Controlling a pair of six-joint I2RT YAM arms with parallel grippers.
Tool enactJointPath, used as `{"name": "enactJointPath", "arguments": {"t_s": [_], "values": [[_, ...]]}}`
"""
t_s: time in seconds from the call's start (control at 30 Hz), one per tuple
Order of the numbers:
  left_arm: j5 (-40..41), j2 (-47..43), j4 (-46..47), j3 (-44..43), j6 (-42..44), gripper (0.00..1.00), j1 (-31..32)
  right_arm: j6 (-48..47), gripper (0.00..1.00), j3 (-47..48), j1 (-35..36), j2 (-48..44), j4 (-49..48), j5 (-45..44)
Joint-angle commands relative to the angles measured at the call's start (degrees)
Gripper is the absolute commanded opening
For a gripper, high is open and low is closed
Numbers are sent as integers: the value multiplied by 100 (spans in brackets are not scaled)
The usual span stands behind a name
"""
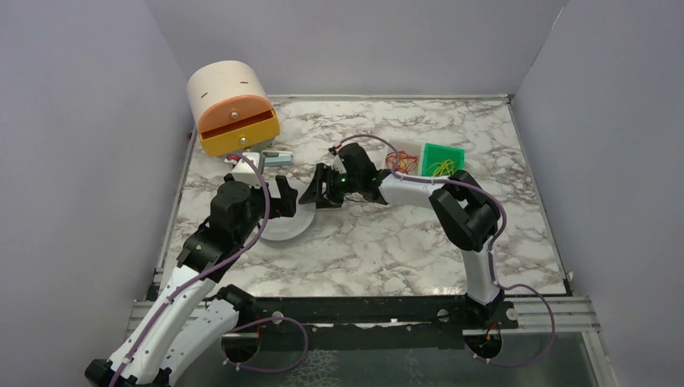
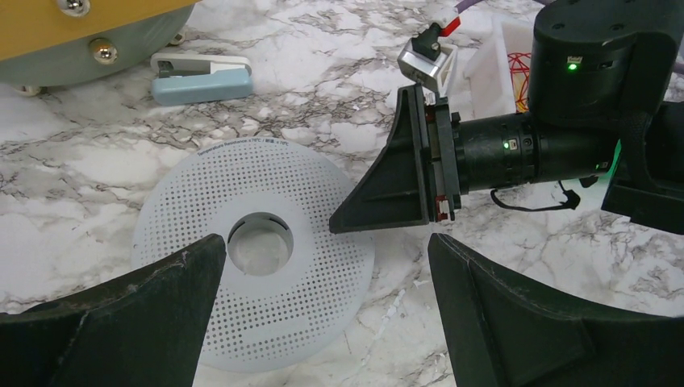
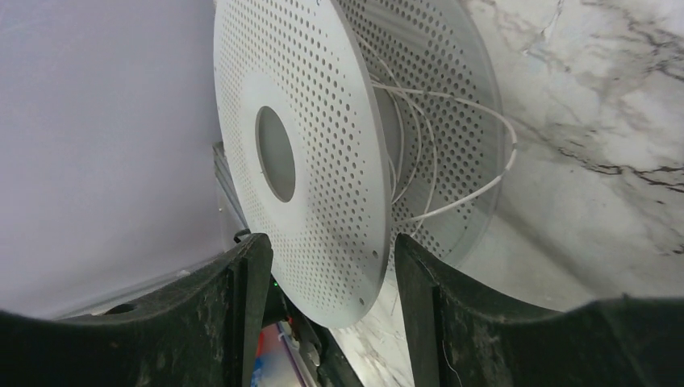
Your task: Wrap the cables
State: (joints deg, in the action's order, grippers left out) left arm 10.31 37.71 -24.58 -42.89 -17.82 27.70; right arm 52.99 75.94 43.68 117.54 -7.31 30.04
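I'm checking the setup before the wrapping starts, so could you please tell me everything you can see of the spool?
The spool is pale grey plastic: two round discs dotted with small holes around a plain ring and an open centre hole. It lies flat on the marble table. A thin white strand loops loosely between the discs. The right gripper's fingers straddle the upper disc's rim; whether they touch it is unclear.

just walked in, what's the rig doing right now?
The right end effector is at the pale spool, which lies flat on the marble table. Its open jaws straddle one flange at the rim. The left end effector hovers above the spool, jaws wide open. The red-orange cables lie in a heap further back, apart from both arms. None are wound on yet.
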Motion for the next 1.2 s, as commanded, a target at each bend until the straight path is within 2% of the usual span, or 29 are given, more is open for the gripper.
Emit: {"name": "enactJointPath", "arguments": {"t_s": [0.0, 0.1, 0.17, 0.47, 0.7, 1.17], "values": [[-34, -36, 44, -85, -46, 98, -54, 232, 60, 62, 119, 233, -373, 257], [-45, -45, 49, -75, -50, 98, -57, 268, 56, 30, 151, 208, -492, 277], [-46, -51, 41, -75, -54, 98, -63, 306, 48, -18, 159, 151, -591, 292], [-46, -79, 41, -71, -54, 98, -72, 339, 2, -216, 163, -320, -788, 237], [-29, -89, 45, -70, -54, 98, -72, 199, 1, -330, 167, -850, -695, 6], [-29, -146, 41, -61, -63, 98, -81, -842, 1, -381, 167, -2207, 396, -1042]]}}
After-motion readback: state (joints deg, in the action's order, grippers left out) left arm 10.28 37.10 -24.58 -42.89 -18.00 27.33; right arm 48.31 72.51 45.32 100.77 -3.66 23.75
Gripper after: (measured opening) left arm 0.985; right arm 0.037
